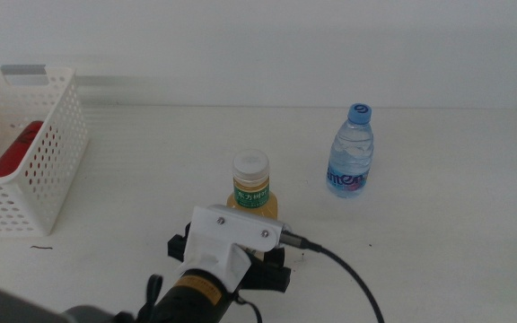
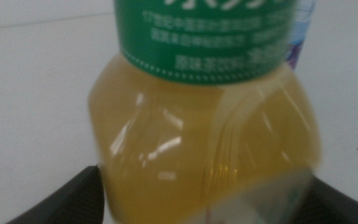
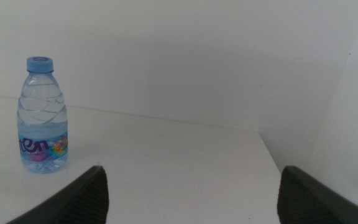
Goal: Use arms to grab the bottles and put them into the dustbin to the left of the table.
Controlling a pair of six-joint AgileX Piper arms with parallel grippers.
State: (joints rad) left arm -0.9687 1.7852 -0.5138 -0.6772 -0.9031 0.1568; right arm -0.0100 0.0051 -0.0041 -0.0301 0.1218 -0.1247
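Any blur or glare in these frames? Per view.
Left wrist view: tea bottle fills the frame, soft, with glare streaks on the plastic. Middle view: sharp, even light, faint shadows. Right wrist view: water bottle crisp, jaw tips blurred.

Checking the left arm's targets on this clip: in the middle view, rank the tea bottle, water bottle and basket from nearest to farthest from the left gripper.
1. Tea bottle: between the left gripper's jaws, mid-table.
2. Water bottle: farther back, to the right.
3. Basket: at the far left edge, with the red can inside.
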